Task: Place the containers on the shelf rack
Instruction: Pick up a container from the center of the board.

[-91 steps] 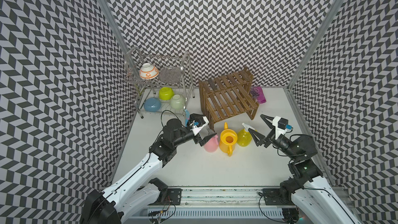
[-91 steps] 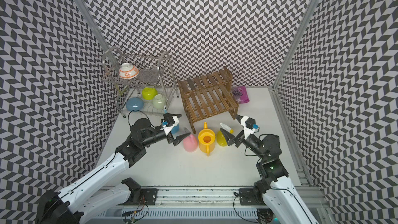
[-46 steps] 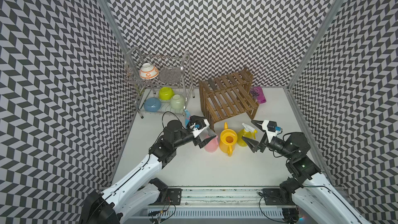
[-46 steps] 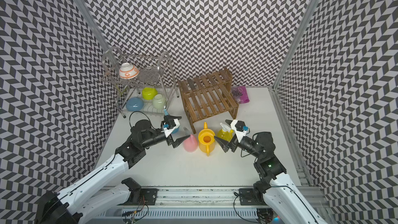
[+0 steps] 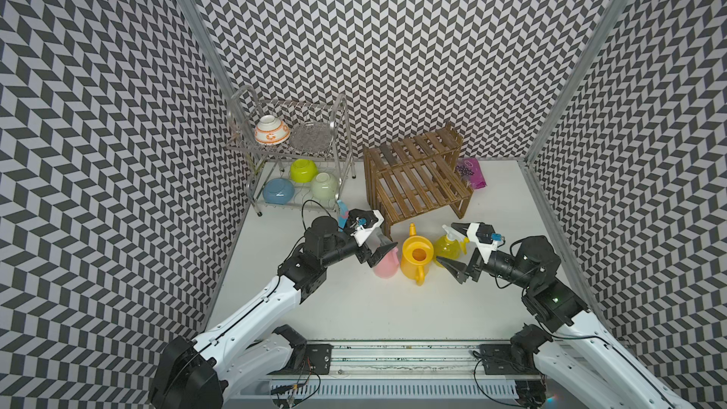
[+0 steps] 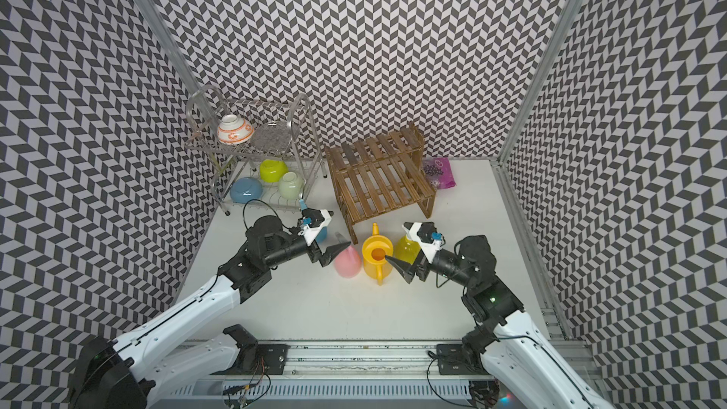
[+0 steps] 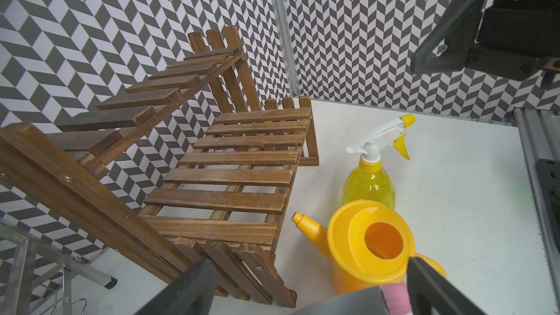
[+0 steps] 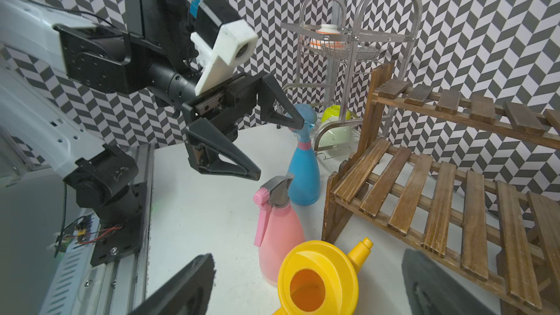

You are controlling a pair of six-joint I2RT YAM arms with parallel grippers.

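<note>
Pincer of the left arm [image 8: 281, 149] stands wide open and holds nothing. It hangs over the pink spray bottle [image 8: 278, 237], its nearer finger just above the grey nozzle without touching it.

At the far left of the counter [image 5: 373, 308] stands a silver wire dish rack [image 5: 251, 146]. A white-and-orange bowl [image 5: 271, 131] sits on its upper tier, and a blue bowl [image 5: 278, 190] and two green bowls [image 5: 303, 170] sit on the lower one.

Just right of that rack, the blue spray bottle [image 8: 304, 174] stands upright on the counter, near the left front leg of the wooden shelf rack [image 5: 417, 186]. The pink bottle stands upright nearer, in front of the same leg.

Just beside it on the right is the yellow watering can [image 7: 363, 237], its spout pointing far towards the shelf rack. Next on the right, close against the can, is the translucent yellow trigger sprayer [image 7: 368, 183], upright with a white-and-yellow head.

All four containers stand on the counter, in a row along the near side of the shelf rack. The rack sits at the far middle, against the back wall.

The right arm's pincer [image 5: 445, 243] is also spread wide and grips nothing. It hovers above the sprayer and the can, clear of both. A purple packet [image 5: 470, 173] lies on the counter at the rack's right end.
</note>
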